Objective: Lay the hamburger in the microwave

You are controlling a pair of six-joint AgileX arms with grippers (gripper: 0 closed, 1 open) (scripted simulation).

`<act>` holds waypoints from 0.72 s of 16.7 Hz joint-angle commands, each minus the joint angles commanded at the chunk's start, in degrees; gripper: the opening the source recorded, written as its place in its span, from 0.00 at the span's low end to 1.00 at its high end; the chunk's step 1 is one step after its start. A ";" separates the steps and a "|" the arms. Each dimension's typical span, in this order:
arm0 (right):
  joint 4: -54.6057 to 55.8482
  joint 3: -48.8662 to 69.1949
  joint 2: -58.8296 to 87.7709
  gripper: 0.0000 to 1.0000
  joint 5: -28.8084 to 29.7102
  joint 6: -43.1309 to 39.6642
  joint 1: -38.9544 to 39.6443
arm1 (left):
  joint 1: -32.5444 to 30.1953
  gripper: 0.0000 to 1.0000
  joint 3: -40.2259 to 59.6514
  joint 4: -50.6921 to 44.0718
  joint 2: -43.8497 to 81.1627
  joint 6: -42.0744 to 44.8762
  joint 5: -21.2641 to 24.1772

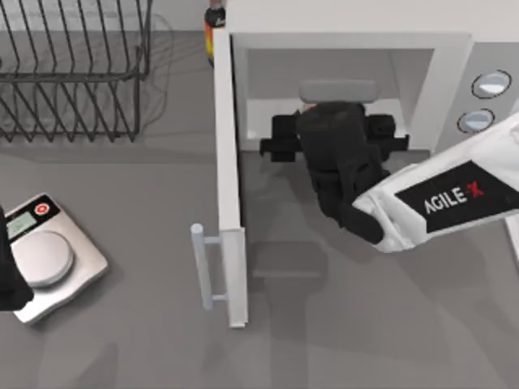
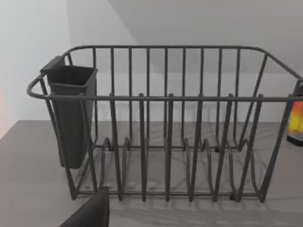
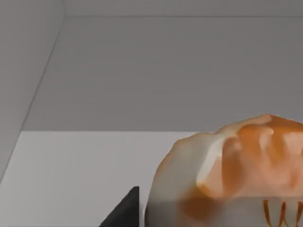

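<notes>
The white microwave (image 1: 349, 42) stands at the back right with its door (image 1: 228, 203) swung open toward the front. My right gripper (image 1: 332, 134) reaches into the pale grey cavity from the right. It is shut on the hamburger (image 3: 236, 161), a tan-orange lump with pale patches seen close up against the cavity's back wall. One dark finger (image 3: 124, 210) sits just beside the hamburger. In the top view the gripper body hides the hamburger. My left gripper (image 1: 6, 279) stays parked at the table's left edge, open and holding nothing.
A black wire rack (image 1: 73, 73) with a dark cup (image 2: 71, 118) fills the back left. A small kitchen scale (image 1: 45, 255) lies at the front left. A dark bottle (image 1: 213, 28) stands behind the door hinge. The door's bar handle (image 1: 199, 267) juts out to the left.
</notes>
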 joint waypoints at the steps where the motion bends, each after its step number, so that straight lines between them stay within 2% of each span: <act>1: 0.09 0.01 0.10 0.00 0.18 0.20 0.00 | 0.00 1.00 0.00 0.00 0.00 0.00 0.00; 7: -0.32 0.58 0.43 0.00 -0.18 0.12 -0.36 | 0.00 1.00 0.00 0.00 0.00 0.00 0.00; 12: -3.99 12.53 7.33 0.00 -2.22 -1.06 -2.53 | 0.00 1.00 0.00 0.00 0.00 0.00 0.00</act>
